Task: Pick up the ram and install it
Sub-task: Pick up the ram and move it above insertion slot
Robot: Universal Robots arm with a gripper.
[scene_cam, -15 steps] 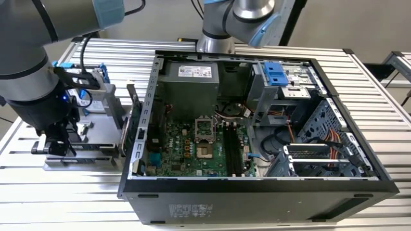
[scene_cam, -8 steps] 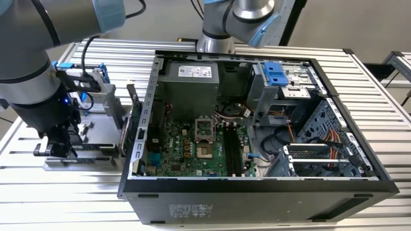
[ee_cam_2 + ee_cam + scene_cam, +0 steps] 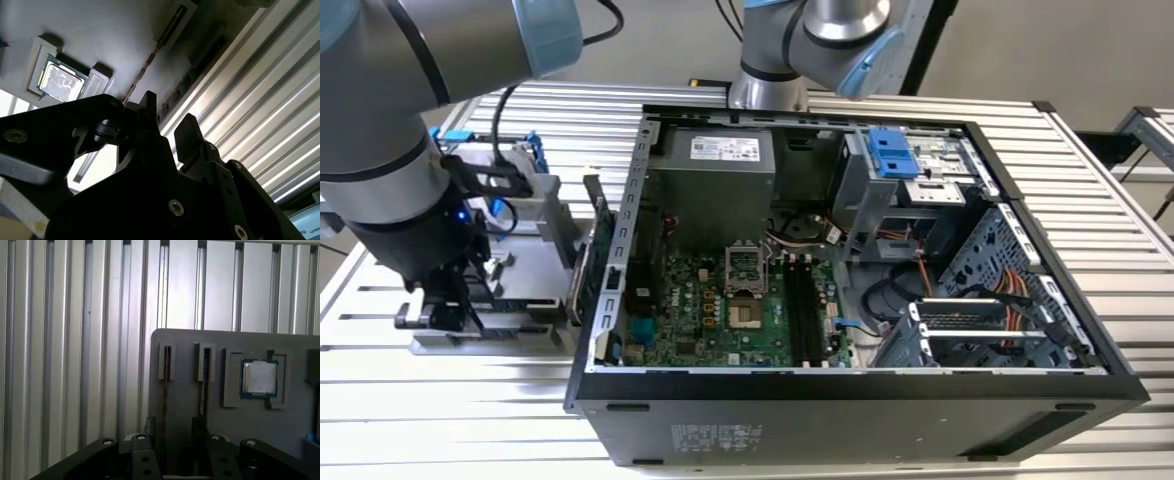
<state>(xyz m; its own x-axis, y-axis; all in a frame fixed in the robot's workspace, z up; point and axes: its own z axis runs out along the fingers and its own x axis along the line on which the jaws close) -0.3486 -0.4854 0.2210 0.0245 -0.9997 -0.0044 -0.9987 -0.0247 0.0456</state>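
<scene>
The ram [image 3: 164,405] is a thin stick standing on edge in a slot of the grey parts holder [image 3: 185,345]. In the second wrist view the ram [image 3: 150,57] shows as a thin brownish edge. My gripper [image 3: 174,427] is low over the holder, open, with a dark finger on each side of the stick, which lies closer to one finger. In the second wrist view the gripper [image 3: 167,117] shows a plain gap between its fingertips. In the exterior view the gripper [image 3: 447,310] hangs over the holder [image 3: 520,330] at the exterior view's left, beside the open computer case [image 3: 854,385]. The motherboard's long black slots [image 3: 807,310] stand bare.
A second dark stick [image 3: 205,385] stands in the neighbouring slot. A processor chip [image 3: 259,377] lies in a square recess of the holder. A dark card [image 3: 594,225] stands upright between holder and case. The ribbed aluminium table [image 3: 1121,250] surrounds everything. A second arm's base [image 3: 767,85] stands behind the case.
</scene>
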